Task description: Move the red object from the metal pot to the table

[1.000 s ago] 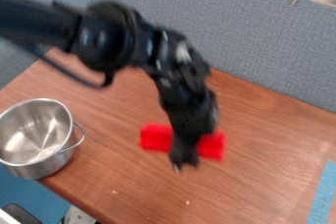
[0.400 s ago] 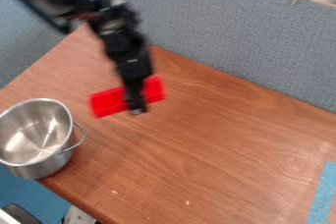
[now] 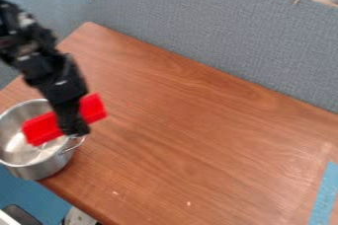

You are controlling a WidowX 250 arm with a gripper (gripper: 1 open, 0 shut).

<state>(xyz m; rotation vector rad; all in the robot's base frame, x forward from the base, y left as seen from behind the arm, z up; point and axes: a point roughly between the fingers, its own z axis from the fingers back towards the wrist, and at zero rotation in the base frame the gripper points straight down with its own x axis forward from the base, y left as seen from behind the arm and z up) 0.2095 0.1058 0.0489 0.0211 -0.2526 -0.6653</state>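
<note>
Gripper [image 3: 74, 122] is clamping the red object [image 3: 66, 118], a bright, flat, plain bar, around its middle; bar is hanging tilted over the metal pot [image 3: 34, 145], near the table [image 3: 199, 140] edge

We find no legible text, label, brand, number or sign on any surface in view; the picture is too blurred.
</note>
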